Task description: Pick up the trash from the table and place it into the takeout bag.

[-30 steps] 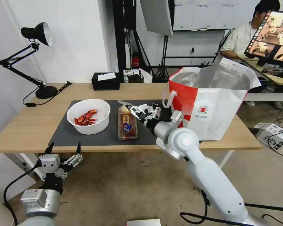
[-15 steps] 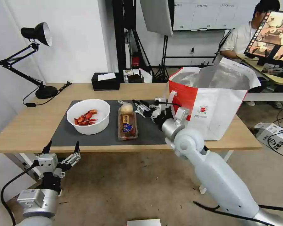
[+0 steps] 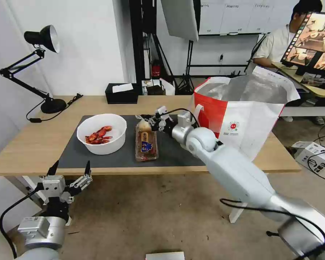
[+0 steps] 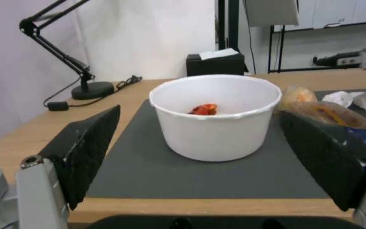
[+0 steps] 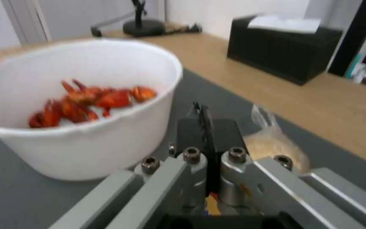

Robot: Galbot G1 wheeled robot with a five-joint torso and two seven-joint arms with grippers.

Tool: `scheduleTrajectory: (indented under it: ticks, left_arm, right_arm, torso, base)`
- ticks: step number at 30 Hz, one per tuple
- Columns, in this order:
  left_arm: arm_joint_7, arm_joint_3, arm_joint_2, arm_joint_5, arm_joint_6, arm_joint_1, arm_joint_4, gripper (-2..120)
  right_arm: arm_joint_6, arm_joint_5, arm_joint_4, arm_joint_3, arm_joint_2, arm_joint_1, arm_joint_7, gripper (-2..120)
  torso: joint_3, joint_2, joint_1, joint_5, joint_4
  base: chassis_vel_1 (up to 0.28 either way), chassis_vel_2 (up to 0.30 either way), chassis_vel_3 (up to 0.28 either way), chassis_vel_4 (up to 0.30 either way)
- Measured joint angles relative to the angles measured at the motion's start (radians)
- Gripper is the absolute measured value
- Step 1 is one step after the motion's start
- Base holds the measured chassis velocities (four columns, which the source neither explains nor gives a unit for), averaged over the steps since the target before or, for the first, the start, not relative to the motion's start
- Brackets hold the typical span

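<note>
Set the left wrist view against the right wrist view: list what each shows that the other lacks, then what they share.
Left wrist view: the open left gripper facing the white bowl, a crumpled white tissue and a clear plastic hinged tray.
Right wrist view: more of the red shells in the bowl.
Shared: the shut right gripper, the white round bowl of red crayfish shells, the small clear bag with a beige lump, the dark grey mat, the black tissue box and the light-wood desk top.
</note>
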Motion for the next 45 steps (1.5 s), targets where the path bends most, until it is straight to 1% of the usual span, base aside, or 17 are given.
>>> scheduleTrajectory:
  ticks: [3, 4, 7, 10, 19, 40, 45]
  left_arm:
    - [0.000, 0.001, -0.001, 0.000, 0.000, -0.001, 0.000, 100]
    - [0.000, 0.001, -0.001, 0.000, 0.000, -0.001, 0.000, 100]
    - [0.001, 0.001, 0.002, -0.002, 0.000, -0.002, 0.001, 100]
    - [0.001, -0.001, 0.005, -0.005, 0.000, -0.003, 0.002, 100]
    - [0.001, 0.005, 0.009, -0.015, -0.001, -0.017, 0.010, 100]
    - [0.000, 0.007, 0.016, -0.019, -0.001, -0.019, 0.016, 100]
    - [0.000, 0.008, 0.029, -0.037, -0.001, -0.025, 0.017, 100]
  right_arm:
    - [-0.001, -0.032, -0.107, -0.018, 0.043, 0.035, -0.049, 0]
    - [-0.001, -0.032, -0.107, -0.018, 0.043, 0.035, -0.049, 0]
    - [-0.004, -0.059, -0.176, -0.026, 0.073, 0.055, -0.082, 0]
    - [-0.006, -0.068, -0.192, -0.031, 0.079, 0.057, -0.090, 0]
    - [-0.030, -0.077, -0.181, -0.036, 0.078, 0.035, -0.077, 0]
    - [-0.039, -0.069, -0.176, -0.028, 0.073, 0.013, -0.058, 0]
    - [-0.039, -0.062, -0.150, -0.003, 0.066, -0.001, -0.046, 0]
  torso:
    - [0.000, 0.000, 0.000, 0.0001, 0.0001]
    - [0.000, 0.000, 0.000, 0.0001, 0.0001]
    - [0.000, 0.000, 0.000, 0.0001, 0.0001]
    - [0.000, 0.000, 0.000, 0.0001, 0.0000]
    - [0.000, 0.000, 0.000, 0.0001, 0.0000]
    - [0.000, 0.000, 0.000, 0.0002, 0.0000]
    - [0.000, 0.000, 0.000, 0.0001, 0.0000]
  base:
    - [0.000, 0.000, 0.000, 0.000]
    - [0.000, 0.000, 0.000, 0.000]
    - [0.000, 0.000, 0.000, 0.000]
    - [0.000, 0.000, 0.000, 0.000]
    - [0.000, 0.000, 0.000, 0.000]
    - [0.000, 0.000, 0.000, 0.000]
    - [0.000, 0.000, 0.000, 0.000]
